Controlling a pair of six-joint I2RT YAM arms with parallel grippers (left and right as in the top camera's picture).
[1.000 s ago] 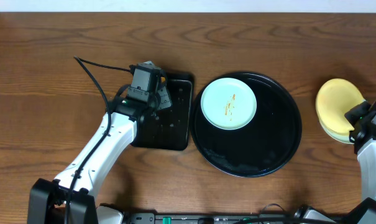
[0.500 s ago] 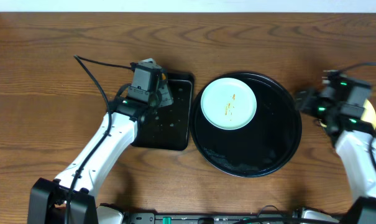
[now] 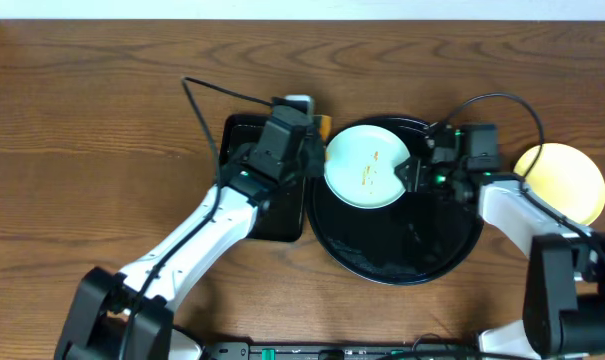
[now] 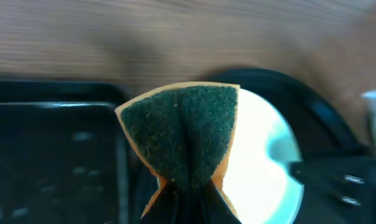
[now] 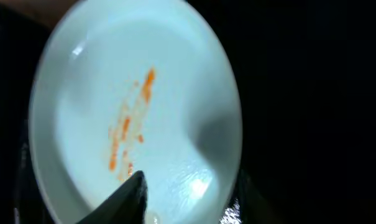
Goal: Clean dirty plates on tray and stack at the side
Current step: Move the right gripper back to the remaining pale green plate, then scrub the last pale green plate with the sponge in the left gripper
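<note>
round black tray (image 3: 402, 255) under both end effectors; smeared mint plate (image 3: 368, 165) between them: stiff, light, probably slippery, best pinched at the rim. left end effector (image 3: 317, 150) clenches a soft sponge (image 4: 181, 134); right end effector (image 3: 414, 172): closure cannot be told.

I count three plates: one mint-blue plate (image 3: 368, 165) and one yellow plate (image 3: 567, 180) on a pale one near the table's right edge. Two black trays: one round tray (image 3: 412, 245), one rectangular tray (image 3: 244, 140). One sponge (image 4: 181, 134).
</note>
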